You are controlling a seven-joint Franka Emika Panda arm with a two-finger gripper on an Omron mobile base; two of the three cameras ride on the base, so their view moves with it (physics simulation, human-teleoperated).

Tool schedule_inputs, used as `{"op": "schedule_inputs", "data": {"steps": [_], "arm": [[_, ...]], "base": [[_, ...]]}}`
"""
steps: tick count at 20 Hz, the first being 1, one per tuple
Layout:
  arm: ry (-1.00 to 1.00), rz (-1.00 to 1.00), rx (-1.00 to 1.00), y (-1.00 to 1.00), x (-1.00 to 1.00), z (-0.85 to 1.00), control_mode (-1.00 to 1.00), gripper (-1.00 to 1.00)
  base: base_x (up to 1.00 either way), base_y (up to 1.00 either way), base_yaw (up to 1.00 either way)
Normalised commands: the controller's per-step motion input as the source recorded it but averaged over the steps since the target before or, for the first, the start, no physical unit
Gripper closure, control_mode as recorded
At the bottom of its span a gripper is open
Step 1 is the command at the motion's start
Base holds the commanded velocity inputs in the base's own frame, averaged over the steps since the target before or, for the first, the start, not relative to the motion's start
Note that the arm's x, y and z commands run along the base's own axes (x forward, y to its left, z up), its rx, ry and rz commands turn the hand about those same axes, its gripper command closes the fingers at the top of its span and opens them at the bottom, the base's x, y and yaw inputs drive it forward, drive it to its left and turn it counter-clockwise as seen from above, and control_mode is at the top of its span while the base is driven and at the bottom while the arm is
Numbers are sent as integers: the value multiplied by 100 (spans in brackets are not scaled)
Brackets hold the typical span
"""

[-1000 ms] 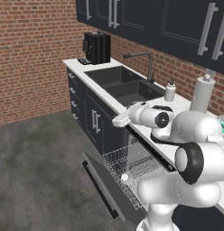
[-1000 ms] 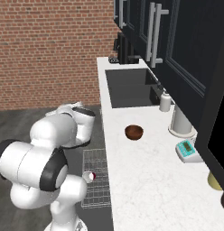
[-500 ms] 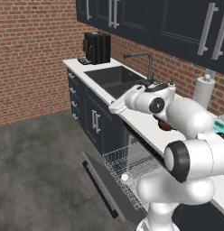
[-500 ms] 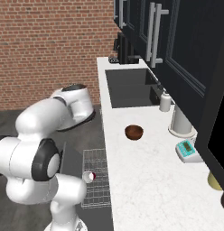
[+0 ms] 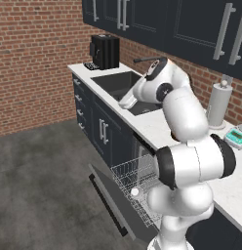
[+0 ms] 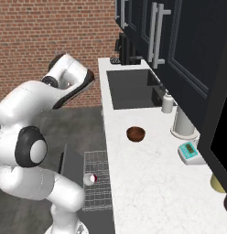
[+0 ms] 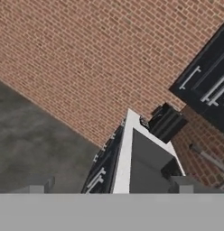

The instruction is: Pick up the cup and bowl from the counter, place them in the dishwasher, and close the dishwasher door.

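The red cup point(image 6: 89, 179) lies in the light-grey wire rack point(image 5: 135, 178) of the open dishwasher, its white inside showing as cup point(image 5: 136, 192). On the white counter point(image 6: 147, 183) the dark-brown bowl point(image 6: 136, 134) sits alone, right of the rack. The dishwasher door point(image 5: 112, 200) hangs open and low towards the floor. My hand point(image 5: 127, 100) is up over the floor in front of the counter by the sink, well away from cup and bowl. My gripper point(image 7: 111, 187) is open and empty, its fingertips point(image 7: 37, 185) wide apart, looking along the counter at the brick wall.
A dark sink point(image 6: 131, 89) with a faucet point(image 5: 145, 59) lies beyond the bowl, and a black coffee machine point(image 5: 105, 51) stands at the far end. A paper towel roll point(image 6: 183, 123), a soap bottle point(image 6: 167, 103), a small scale point(image 6: 191, 152) and a yellow cylinder point(image 6: 218, 183) line the back.
My arm has swung up from over the dishwasher and moved along the counter towards the sink. The gripper stays open and empty. Cup and bowl have not moved.
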Motion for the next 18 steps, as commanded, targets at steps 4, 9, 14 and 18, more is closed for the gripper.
{"op": "schedule_inputs", "data": {"steps": [4,9,14,18], "arm": [[25,0,-26,-9,0,100,-100,-100],[41,-2,-27,-20,0,100,-100,-100],[46,-8,-28,-31,0,100,-100,-100],[50,-11,-21,-39,0,100,-100,-100]], "base": [[0,0,0],[0,0,0],[0,0,0],[0,0,0]]}}
